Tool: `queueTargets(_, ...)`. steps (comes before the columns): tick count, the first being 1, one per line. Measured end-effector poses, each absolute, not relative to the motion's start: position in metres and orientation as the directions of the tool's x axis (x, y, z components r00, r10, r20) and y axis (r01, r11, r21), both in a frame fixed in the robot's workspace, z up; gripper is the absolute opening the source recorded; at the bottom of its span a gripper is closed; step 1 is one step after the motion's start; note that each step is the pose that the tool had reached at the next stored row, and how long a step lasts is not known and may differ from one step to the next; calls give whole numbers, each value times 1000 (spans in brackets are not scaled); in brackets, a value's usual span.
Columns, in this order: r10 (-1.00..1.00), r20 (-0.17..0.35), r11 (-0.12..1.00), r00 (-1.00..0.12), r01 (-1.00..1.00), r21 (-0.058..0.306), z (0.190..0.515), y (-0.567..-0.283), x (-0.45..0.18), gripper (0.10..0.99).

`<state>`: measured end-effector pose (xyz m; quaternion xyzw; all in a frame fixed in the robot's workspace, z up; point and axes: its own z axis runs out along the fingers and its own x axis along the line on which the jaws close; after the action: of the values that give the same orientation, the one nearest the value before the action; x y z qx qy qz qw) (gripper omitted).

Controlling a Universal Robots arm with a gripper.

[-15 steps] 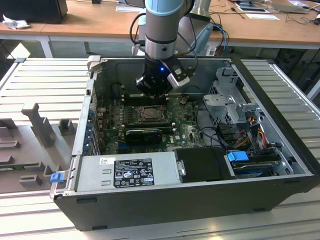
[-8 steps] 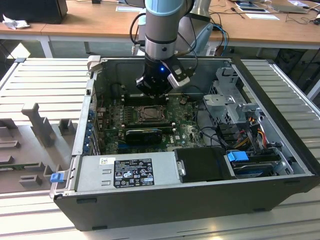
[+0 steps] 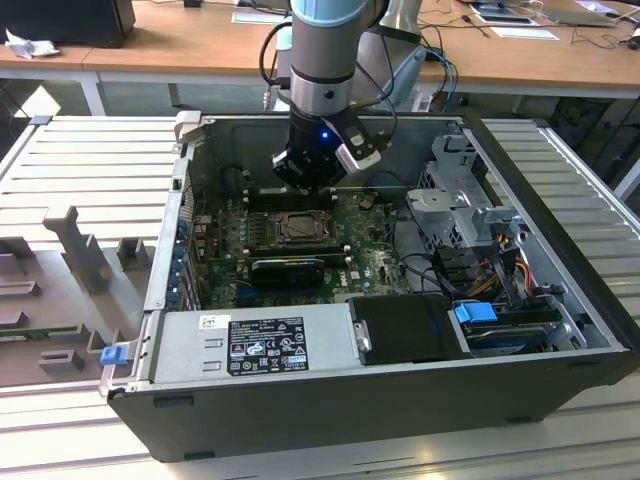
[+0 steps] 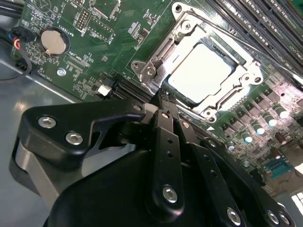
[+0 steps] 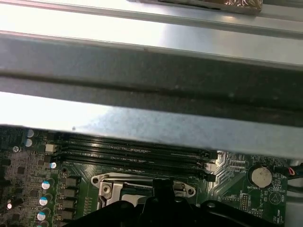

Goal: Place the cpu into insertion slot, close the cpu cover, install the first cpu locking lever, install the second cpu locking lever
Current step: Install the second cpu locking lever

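Find the small flat silver-grey cpu [image 4: 201, 71] already seated in the square dark-rimmed insertion slot [image 3: 300, 228], framed by the thin dull-silver windowed cpu cover [image 4: 154, 71], apparently lowered flat around it. In the exterior view, look for that slot at six o'clock of the black two-fingered gripper [image 3: 302, 185], deep inside the open grey metal computer case [image 3: 560, 300].

In the second wrist view, note the gripper [image 4: 161, 101] clenched, fingers pressed together on nothing, tips touching or just beside one corner of the cover. Cannot tell whether either locking lever is latched.

To do this step well, in judgement:
- Keep the clenched tips as a single narrow pusher.
- Press on bare metal only, never on the chip's top.
- Stay off the green circuit board [image 4: 94, 56] and the long black memory slots [image 5: 128, 153] nearby.
- Push slowly and squarely, so nothing skids sideways.
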<state>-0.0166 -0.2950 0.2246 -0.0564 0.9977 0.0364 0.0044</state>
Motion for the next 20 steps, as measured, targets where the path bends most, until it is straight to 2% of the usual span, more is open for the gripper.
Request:
queueTargets(9, -112, -13, 991, -994, -113, 72, 235, -296, -17, 106)
queueTargets(20, -112, -13, 991, -994, -112, 72, 235, -314, -17, 106)
